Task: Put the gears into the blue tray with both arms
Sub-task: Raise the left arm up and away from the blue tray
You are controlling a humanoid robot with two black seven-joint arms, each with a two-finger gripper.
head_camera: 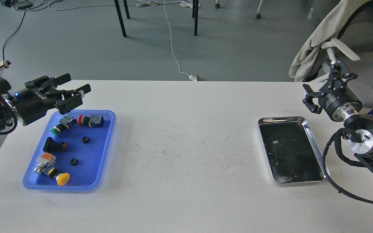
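Observation:
The blue tray (104, 147) lies on the left of the white table. Two small black gears rest on its floor, one (85, 139) near the middle and one (73, 161) lower down. My left gripper (76, 87) hovers above the tray's far edge, open, with nothing between its fingers. At the far right my right gripper (323, 88) stands open and empty beyond the silver tray, above the table's back right corner.
Several coloured push-button switches share the blue tray: green (55, 130), red (91, 120), dark (54, 145), yellow (58, 176). A shiny silver tray (312, 137) with a dark bottom lies at the right. A chair draped with cloth (319, 42) stands behind the right arm.

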